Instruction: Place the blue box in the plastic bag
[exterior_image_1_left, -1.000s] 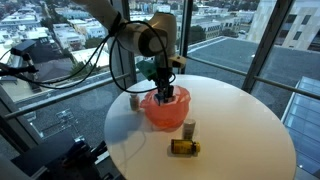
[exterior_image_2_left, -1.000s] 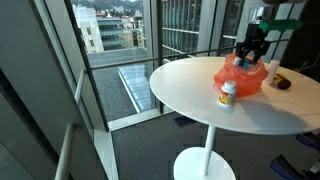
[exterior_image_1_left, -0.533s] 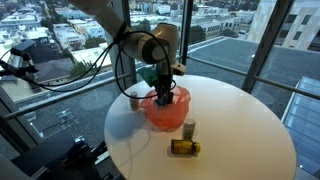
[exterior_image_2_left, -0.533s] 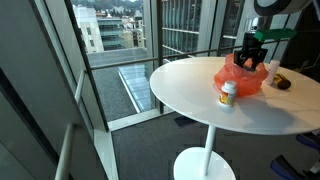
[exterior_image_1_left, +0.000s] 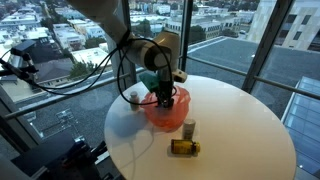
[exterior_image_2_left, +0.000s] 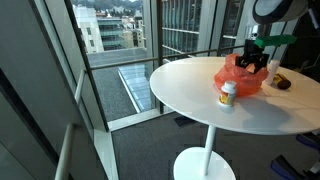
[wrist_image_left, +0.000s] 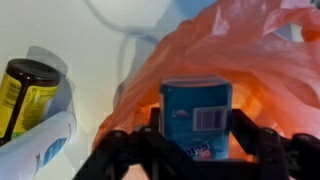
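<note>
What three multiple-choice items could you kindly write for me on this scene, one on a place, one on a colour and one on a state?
1. Where is the blue box?
A. lying on the floor
B. in the gripper, at the bag
C. on the windowsill

2. What colour is the bag?
A. green
B. black
C. orange-red

3. How is the jar near the edge of the table placed?
A. lying on its side
B. standing upright
C. upside down in the bag

Answers:
1 B: the wrist view shows the box held in the gripper with the bag's plastic around it.
2 C: the bag looks orange-red in every view.
3 A: in an exterior view the jar lies lengthwise on the table.
</note>
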